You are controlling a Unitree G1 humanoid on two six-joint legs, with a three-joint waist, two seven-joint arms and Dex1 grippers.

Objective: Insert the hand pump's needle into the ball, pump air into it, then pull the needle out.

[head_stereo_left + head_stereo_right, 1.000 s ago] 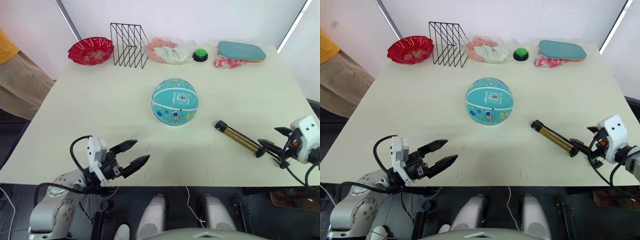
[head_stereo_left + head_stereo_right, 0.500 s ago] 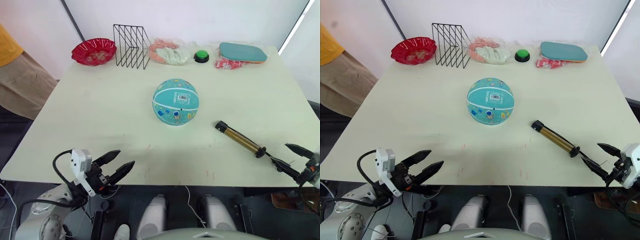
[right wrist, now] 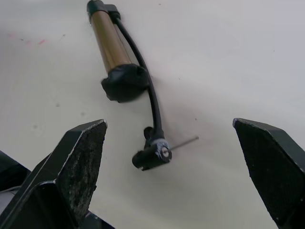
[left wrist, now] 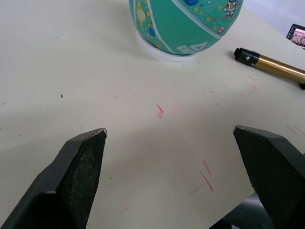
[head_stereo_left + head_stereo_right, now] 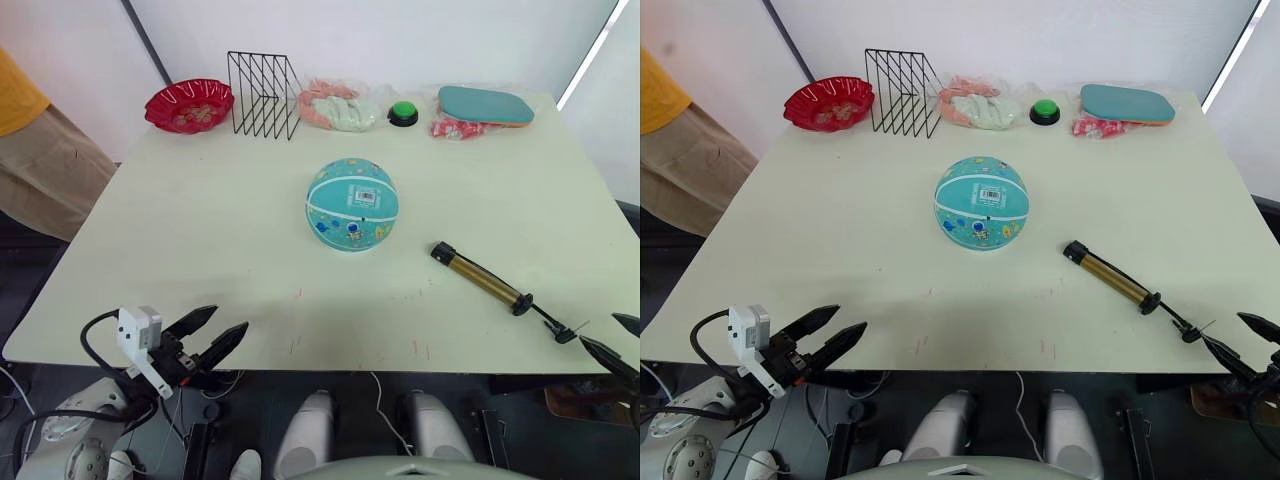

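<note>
Barcode label on ball; digits unreadable.

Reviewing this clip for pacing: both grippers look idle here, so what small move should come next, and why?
Probably bring the right gripper forward to close on the hand pump. Its fingers are open and apart from it; the pump lies flat on the table, needle free, apart from the ball.

The ball sits mid-table, the hand pump nearer and to its right.
</note>
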